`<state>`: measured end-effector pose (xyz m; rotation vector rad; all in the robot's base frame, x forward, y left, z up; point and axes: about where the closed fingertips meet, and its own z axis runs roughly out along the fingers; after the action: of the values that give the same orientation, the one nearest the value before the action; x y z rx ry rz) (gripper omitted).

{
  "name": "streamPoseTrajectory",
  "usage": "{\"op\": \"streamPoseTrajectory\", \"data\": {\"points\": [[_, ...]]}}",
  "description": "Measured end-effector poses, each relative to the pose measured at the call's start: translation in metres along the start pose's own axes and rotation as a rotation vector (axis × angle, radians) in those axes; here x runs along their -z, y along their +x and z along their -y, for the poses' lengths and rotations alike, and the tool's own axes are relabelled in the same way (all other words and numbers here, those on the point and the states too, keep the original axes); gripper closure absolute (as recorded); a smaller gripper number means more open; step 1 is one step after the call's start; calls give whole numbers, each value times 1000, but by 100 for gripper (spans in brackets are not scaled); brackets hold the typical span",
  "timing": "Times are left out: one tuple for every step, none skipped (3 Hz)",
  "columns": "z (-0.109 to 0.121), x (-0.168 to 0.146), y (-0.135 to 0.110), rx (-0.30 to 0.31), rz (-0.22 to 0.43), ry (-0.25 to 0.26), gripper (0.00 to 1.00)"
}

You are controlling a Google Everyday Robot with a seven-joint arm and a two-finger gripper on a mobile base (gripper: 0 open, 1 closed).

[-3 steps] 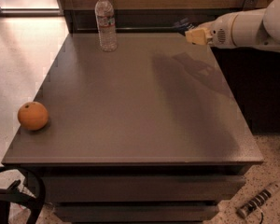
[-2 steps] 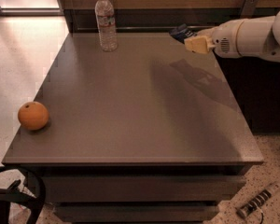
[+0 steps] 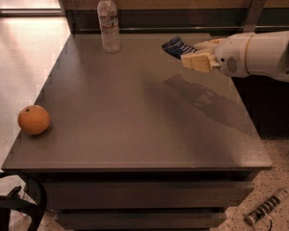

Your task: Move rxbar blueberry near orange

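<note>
1. Gripping the rxbar blueberry [image 3: 176, 45]: the gripper [image 3: 187, 53] is clamping it between both fingers over the far-right part of the table [image 3: 135, 129]. It is carrying the bar clear of the top, judging by the arm's shadow falling offset below it.
2. The bar is sticking out past the fingertips to the left, its long axis running roughly left-right with a slight tilt.
3. The orange [image 3: 33, 120] is sitting at the near-left edge, well apart from the bar. From the gripper it is lying left and toward the front, diagonally across the top.
4. The water bottle [image 3: 109, 23] is standing upright at the far edge, left of the gripper and probably off that diagonal.
5. Versus 1.0 s ago, the gripper is sitting further left and lower in view, and more of the bar is showing. The orange and bottle are staying put.
6. The next move is likely calling for 1 long diagonal carry, then a set-down just beside the orange without nudging it, since it could roll.
</note>
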<state>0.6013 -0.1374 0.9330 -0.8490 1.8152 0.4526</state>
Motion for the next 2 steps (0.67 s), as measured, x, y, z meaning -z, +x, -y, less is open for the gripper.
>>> {"op": "streamPoseTrajectory", "data": {"points": [[-41, 5, -6, 59, 28, -109, 100], [-83, 4, -9, 133, 37, -240, 100]]}}
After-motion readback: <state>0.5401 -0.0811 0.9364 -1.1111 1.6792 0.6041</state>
